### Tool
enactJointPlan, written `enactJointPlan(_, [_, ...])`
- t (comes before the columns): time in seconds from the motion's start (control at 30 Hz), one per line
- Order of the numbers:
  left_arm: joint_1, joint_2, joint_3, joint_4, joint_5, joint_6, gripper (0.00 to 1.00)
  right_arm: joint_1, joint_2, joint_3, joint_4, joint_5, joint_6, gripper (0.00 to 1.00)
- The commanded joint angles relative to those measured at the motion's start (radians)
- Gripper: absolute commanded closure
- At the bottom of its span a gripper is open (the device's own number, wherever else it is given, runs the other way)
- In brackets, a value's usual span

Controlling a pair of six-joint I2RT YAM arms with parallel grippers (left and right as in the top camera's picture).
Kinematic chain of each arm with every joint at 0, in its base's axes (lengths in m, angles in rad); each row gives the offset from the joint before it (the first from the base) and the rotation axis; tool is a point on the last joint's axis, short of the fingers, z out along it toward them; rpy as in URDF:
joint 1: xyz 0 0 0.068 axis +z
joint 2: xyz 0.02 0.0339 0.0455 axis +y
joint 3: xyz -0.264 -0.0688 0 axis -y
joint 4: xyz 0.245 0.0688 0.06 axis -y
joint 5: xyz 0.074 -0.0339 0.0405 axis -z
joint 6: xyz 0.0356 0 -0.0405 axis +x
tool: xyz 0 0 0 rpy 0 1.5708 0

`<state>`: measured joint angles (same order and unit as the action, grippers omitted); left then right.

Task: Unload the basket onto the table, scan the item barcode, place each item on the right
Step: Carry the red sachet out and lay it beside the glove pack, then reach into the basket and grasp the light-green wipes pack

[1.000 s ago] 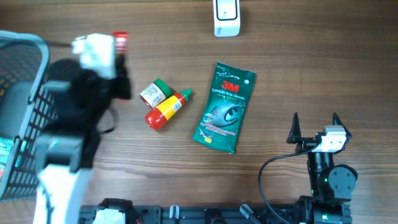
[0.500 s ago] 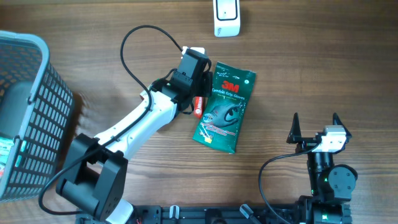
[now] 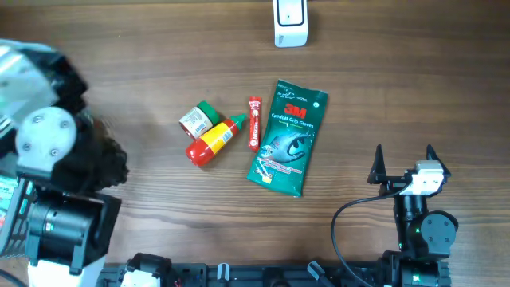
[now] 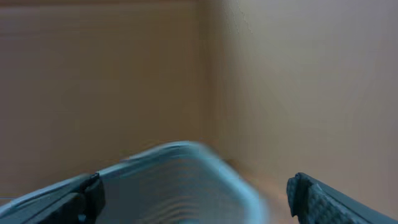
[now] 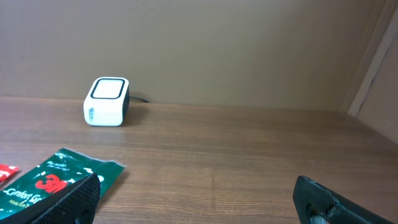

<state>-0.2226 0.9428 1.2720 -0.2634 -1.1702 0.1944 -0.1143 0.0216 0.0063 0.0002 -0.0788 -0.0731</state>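
The red tube lies flat on the table near the middle, just beside the left edge of a green packet. It is slim, with white print along it too small to read. From the right wrist only its tip shows, cut off at the frame's edge. The packet reads "3M" in red, with "Comfort Grip Gloves" under it. To the tube's left lies a red and yellow bottle with a green cap, and by that a small green pot whose label I can't make out. A white scanner sits at the far edge, its blue side marking illegible. The left arm is a blur at the left, well apart from the tube and covering most of the basket. The left claw is spread wide over the basket's smeared rim, holding nothing. The right claw stands at the near right, fingers as far apart as they go, with nothing in them.
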Motion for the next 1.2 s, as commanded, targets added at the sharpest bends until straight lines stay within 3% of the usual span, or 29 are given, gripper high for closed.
enactJointPlan(0.0, [0.151, 0.02, -0.002, -0.006, -0.335, 0.037, 0.0, -0.001, -0.005, -0.001, 0.003, -0.011, -0.006, 0.0])
enactJointPlan(0.13, [0.323, 0.063, -0.002, -0.024, -0.321, 0.003, 0.0, -0.001, -0.005, -0.001, 0.003, -0.011, -0.006, 0.0])
enactJointPlan(0.2, [0.382, 0.073, -0.002, -0.156, -0.174, -0.084, 0.0, -0.001, -0.005, -0.001, 0.003, -0.011, -0.006, 0.0])
enactJointPlan(0.27, [0.47, 0.073, -0.002, -0.4, 0.074, -0.308, 0.0, -0.001, -0.005, -0.001, 0.003, -0.011, -0.006, 0.0])
enactJointPlan(0.33, [0.63, 0.085, -0.002, -0.543, 0.326, -0.492, 0.0, -0.001, -0.005, -0.001, 0.003, -0.011, -0.006, 0.0])
enactJointPlan(0.43, [0.851, 0.123, -0.002, -0.558, 0.61, -0.549, 0.0, -0.001, -0.005, -0.001, 0.003, -0.011, -0.005, 0.0])
enactJointPlan(0.53, [0.966, 0.224, -0.002, -0.521, 0.728, -0.552, 0.0, -0.001, -0.005, -0.001, 0.003, -0.011, -0.006, 0.0])
enactJointPlan(0.63, [1.049, 0.354, -0.002, -0.568, 0.838, -0.656, 0.0, -0.001, -0.005, -0.001, 0.003, -0.011, -0.005, 0.0])
enactJointPlan(0.8, [1.125, 0.517, -0.002, -0.529, 0.824, -0.659, 0.0, -0.001, -0.005, -0.001, 0.003, -0.011, -0.005, 0.0])
enactJointPlan(1.0, [1.126, 0.585, -0.002, -0.451, 0.707, -0.648, 0.0, -0.001, -0.005, -0.001, 0.003, -0.011, -0.005, 0.0])
enactJointPlan(1.17, [1.126, 0.638, -0.043, -0.42, 0.701, -0.675, 0.0, -0.001, -0.005, -0.001, 0.003, -0.011, -0.005, 0.0])
